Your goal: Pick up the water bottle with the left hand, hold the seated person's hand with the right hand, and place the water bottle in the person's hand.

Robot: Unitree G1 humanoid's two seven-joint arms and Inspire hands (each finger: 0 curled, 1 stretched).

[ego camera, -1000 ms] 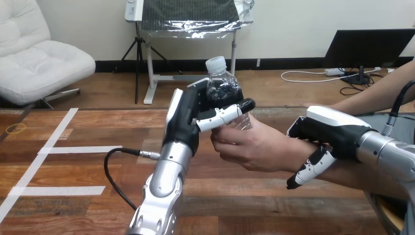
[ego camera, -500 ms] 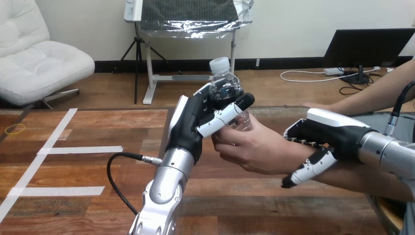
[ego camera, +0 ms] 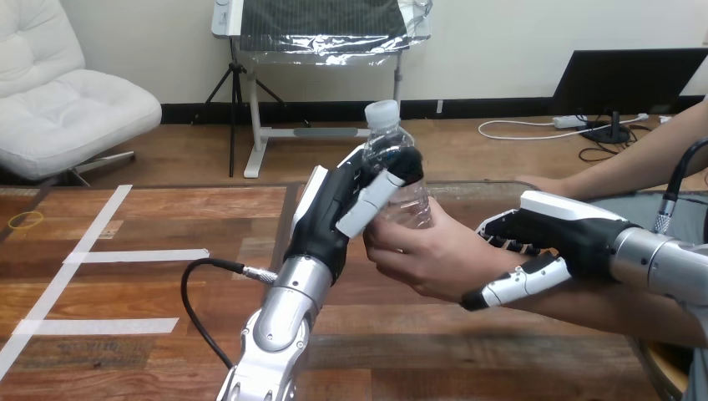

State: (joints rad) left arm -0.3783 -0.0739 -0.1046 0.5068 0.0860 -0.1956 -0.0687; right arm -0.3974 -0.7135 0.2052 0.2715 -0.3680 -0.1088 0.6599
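Clear plastic water bottle (ego camera: 411, 205), white-capped and upright, now stands in the person's hand (ego camera: 426, 255) above the wooden table (ego camera: 150, 217), at 12 o'clock from that hand. Over the last second it has drifted slightly toward 3 o'clock and settled deeper into the person's grasp.

The robot's left hand (ego camera: 330, 213), at 9 o'clock from the bottle, still has its fingers wrapped on the bottle's upper body, though they lie straighter than before. That suggests the handover is nearly done and the release is beginning.

The right hand (ego camera: 555, 225), at 3 o'clock from the person's hand, is opening over the person's forearm (ego camera: 509, 263), fingers bent over the top. Its thumb has swung up along the near side.

The bottle's base is hidden inside the person's hand. The left hand's thumb is in front of the bottle. Whether the right hand's palm touches the forearm cannot be made out.
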